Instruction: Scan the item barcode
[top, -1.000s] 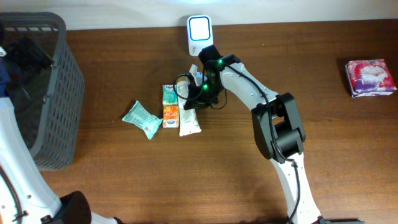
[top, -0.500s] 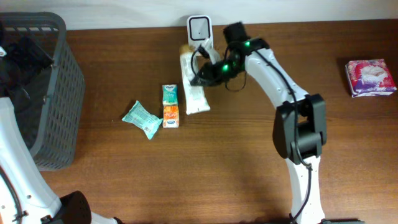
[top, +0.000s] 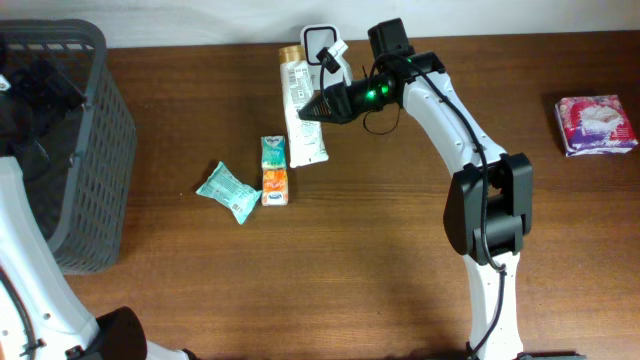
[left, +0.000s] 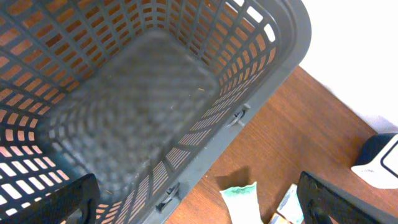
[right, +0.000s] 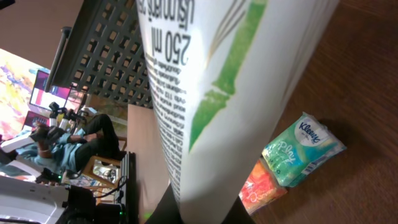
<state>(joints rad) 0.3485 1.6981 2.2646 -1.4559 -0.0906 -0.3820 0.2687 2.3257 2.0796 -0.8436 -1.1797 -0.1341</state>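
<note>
- Tube (top: 303, 120), white with a green stripe: at the table's far edge, cap end just beside the scanner (top: 320, 44), flat end pointing toward the tissue packs.
- Right gripper (top: 314, 107): fingers clamped on the tube's middle from the right.
- Green tissue pack (top: 272, 152) and orange pack (top: 274, 186): touching end to end, near the tube's flat end; a teal packet (top: 228, 190) lies beside them.
- Left gripper (left: 200, 200): fingers spread wide, holding nothing, above the grey basket (left: 261, 93).

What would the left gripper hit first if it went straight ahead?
Probably the grey basket: its rim and side wall lie right ahead of the left gripper and its open jaws, though depth is hard to judge.
</note>
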